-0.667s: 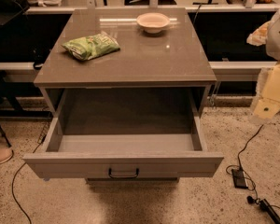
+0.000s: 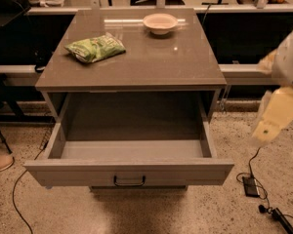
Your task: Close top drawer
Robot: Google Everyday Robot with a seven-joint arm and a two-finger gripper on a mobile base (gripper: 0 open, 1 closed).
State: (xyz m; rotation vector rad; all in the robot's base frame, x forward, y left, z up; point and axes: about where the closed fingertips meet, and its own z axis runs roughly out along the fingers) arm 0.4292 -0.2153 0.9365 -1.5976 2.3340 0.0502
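The top drawer (image 2: 129, 172) of the grey cabinet is pulled far out toward me, its deep box empty. A small dark loop handle (image 2: 129, 181) sits at the centre of its front panel. My arm comes in blurred at the right edge, cream and white. Its gripper (image 2: 266, 128) hangs to the right of the drawer's right front corner, apart from the drawer and a little above the front panel's height. It touches nothing.
On the cabinet top (image 2: 151, 62) lie a green snack bag (image 2: 94, 48) and a pale bowl (image 2: 160, 22). Cables and a small black box (image 2: 250, 185) lie on the floor at right. A shoe (image 2: 0, 163) shows at left.
The arm and gripper at the right have shifted slightly down and left, toward the drawer. The drawer is as far out as before.
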